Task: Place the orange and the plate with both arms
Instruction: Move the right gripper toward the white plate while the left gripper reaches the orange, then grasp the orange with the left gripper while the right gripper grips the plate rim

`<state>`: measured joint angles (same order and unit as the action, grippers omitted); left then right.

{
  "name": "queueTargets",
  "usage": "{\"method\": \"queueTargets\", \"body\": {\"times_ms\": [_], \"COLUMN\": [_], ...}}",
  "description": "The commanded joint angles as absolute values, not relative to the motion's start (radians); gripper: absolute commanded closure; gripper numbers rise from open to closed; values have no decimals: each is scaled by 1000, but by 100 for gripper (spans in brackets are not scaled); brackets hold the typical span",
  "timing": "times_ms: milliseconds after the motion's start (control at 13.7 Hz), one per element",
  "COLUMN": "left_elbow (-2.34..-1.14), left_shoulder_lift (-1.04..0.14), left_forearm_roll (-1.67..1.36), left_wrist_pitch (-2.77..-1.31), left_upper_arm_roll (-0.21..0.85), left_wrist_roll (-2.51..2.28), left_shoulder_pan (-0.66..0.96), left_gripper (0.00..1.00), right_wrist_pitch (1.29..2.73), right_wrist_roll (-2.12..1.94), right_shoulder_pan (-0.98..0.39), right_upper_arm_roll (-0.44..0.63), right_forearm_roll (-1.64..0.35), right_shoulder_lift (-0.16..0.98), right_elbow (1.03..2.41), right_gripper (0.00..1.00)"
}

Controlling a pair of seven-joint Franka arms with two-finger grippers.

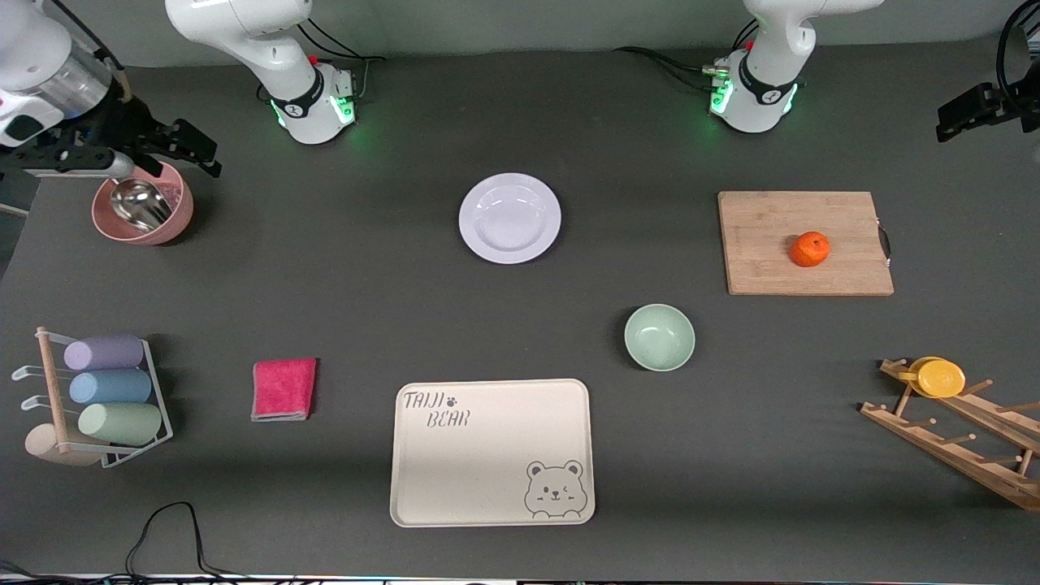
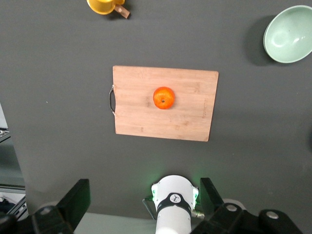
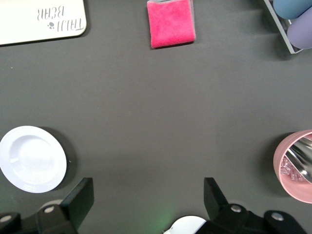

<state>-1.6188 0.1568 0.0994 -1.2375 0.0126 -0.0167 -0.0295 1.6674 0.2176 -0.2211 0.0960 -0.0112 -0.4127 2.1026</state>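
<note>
Dark grey table (image 1: 341, 276) bearing plate (image 1: 509, 218), cutting board (image 1: 804, 243), green bowl (image 1: 659, 337), bear tray (image 1: 492, 452), pink cloth (image 1: 283, 389), pink bowl (image 1: 145, 205).

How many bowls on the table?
2. Mint-green bowl sits between the plate and cutting board, nearer the camera. Pink bowl holding a metal scoop sits at the right arm's end.

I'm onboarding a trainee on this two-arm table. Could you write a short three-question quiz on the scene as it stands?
1. True or false: the orange lies on the cutting board.
2. Which lies nearer the front camera: (a) the plate, (b) the bear tray?
3. Fill in: the right hand and left hand are both ____.

Key: 1 true. 2 b. 3 open; neither holds anything.
</note>
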Motion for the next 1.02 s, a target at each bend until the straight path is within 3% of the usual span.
{"method": "queueTargets", "body": {"times_ms": [0,219,365,584,948], "left_elbow": [-1780,-2077,-2234,-2385,-2541], "left_shoulder_lift": [291,460,505,497,347], "left_forearm_roll": [89,87,87,89,89], "left_wrist_pitch": [-1282,-1461,-1593,-1785,-2101], "left_upper_arm_roll": [11,9,3,3,2], "left_wrist_roll": [-63,-71,-69,-69,-69], "left_shoulder_pan": [-21,-28,-32,-32,-35], "left_gripper": [0,0,0,0,0], "right_wrist_pitch": [1692,1695,1695,1700,1869], "right_wrist_roll": [255,215,132,5,-199], "right_shoulder_pan": [-235,-233,-232,-210,-210], "right_upper_arm_roll": [84,77,83,98,141], "right_forearm_roll": [3,-1,-21,-167,-453], "right_shoulder_lift": [-466,-474,-474,-474,-466], "right_elbow": [2170,2198,2215,2275,2491], "right_gripper": [0,0,0,0,0]}}
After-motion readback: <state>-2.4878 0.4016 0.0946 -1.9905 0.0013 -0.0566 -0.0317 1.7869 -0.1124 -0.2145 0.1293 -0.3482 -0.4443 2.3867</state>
